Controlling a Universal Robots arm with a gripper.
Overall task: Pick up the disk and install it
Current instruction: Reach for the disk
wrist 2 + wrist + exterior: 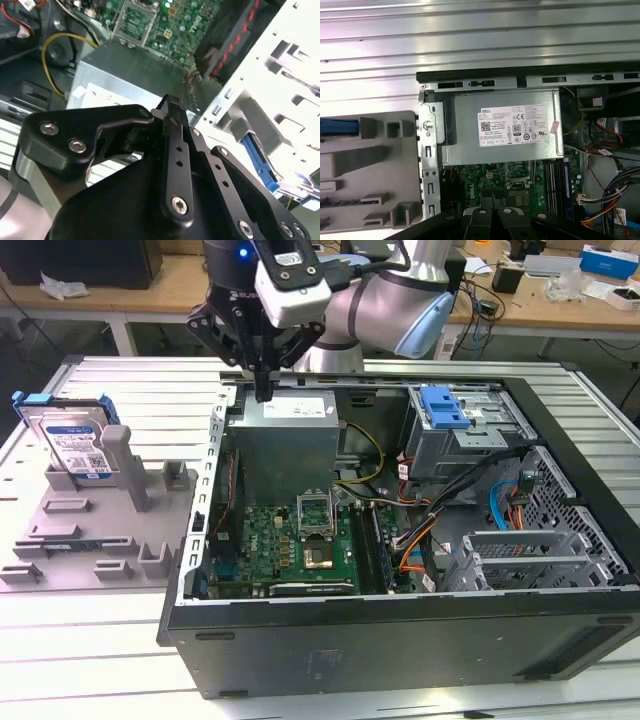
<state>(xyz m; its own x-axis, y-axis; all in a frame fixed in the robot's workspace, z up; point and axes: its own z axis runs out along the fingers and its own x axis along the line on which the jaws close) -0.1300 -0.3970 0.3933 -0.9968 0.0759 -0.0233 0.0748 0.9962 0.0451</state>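
Your pincer [263, 390] hangs over the power supply [285, 435] at the far edge of the open case [400, 640], jaws drawn together with nothing between them. The disk [75, 440] is well apart from it, at the exterior view's left, standing on edge in a grey rack [120, 525] on the desk [90, 660]. Upright like that, its top edge is free to be gripped from above. The drive cage [470, 440] in the case looks like its seat.

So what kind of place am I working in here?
Looks like a robotics lab or test bench for PC assembly: an open computer case on a slatted metal table, the disk standing in a grey fixture, cluttered workbenches behind.
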